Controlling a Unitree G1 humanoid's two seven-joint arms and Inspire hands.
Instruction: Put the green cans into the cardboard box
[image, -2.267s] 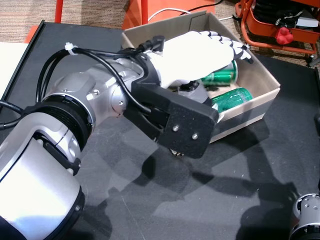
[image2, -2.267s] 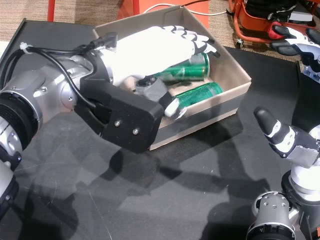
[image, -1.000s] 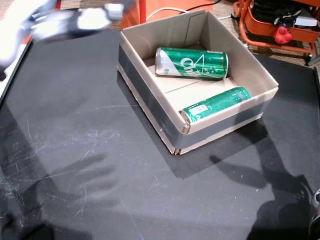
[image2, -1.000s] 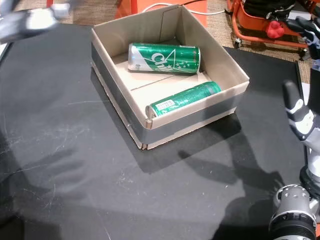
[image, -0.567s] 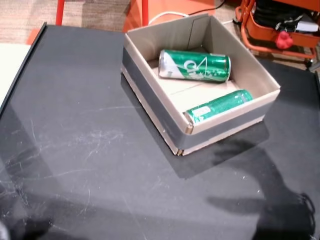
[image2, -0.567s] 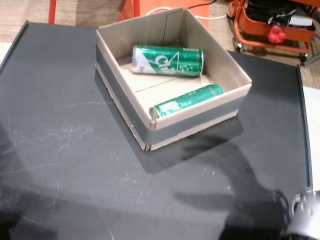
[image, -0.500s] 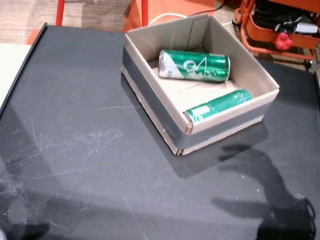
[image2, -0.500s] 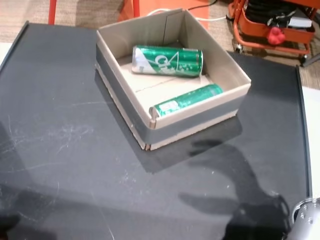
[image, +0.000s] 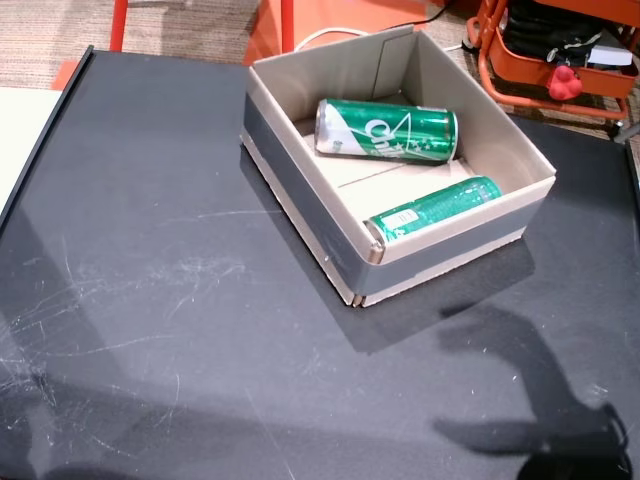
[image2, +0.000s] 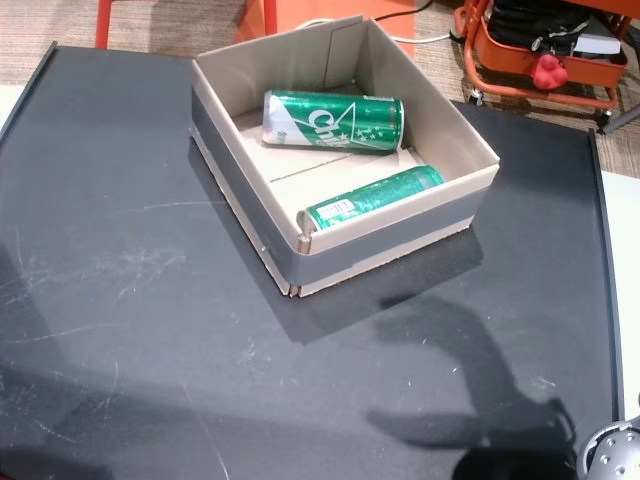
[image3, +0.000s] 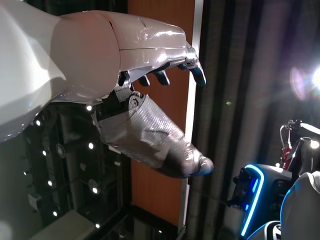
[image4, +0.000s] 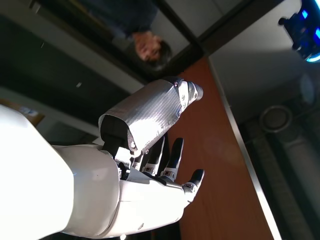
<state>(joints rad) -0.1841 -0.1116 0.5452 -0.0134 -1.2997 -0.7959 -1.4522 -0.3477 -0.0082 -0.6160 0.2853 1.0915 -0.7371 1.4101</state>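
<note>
Nearest us lay the scuffed black table (image: 150, 300), bare across its near half apart from shadows cast toward five o'clock. Past the middle, toward one o'clock, sat the open cardboard box (image: 300, 160) (image2: 235, 190), turned at an angle with a dark band of tape round its outer walls.

Inside it we saw both green cans lying on their sides. The slim can (image: 432, 209) (image2: 370, 200) rested against the near right-hand wall. The wider can (image: 387, 128) (image2: 333, 120) lay beyond it, near the far corner, the two apart with bare cardboard floor between them.

Farther off, at two o'clock beyond the table edge, stood an orange cart (image: 560, 50) (image2: 545, 45) carrying a red knob.

Neither hand showed in the head views. In the left wrist view our left hand (image3: 125, 85) was raised against an orange panel and dark curtain, fingers (image3: 192, 67) loosely curled and apart, thumb extended, holding nothing. In the right wrist view our right hand (image4: 145, 180) was likewise spread and empty, fingers (image4: 195, 177) parted, with a person (image4: 145, 35) in dark clothing visible behind it.
</note>
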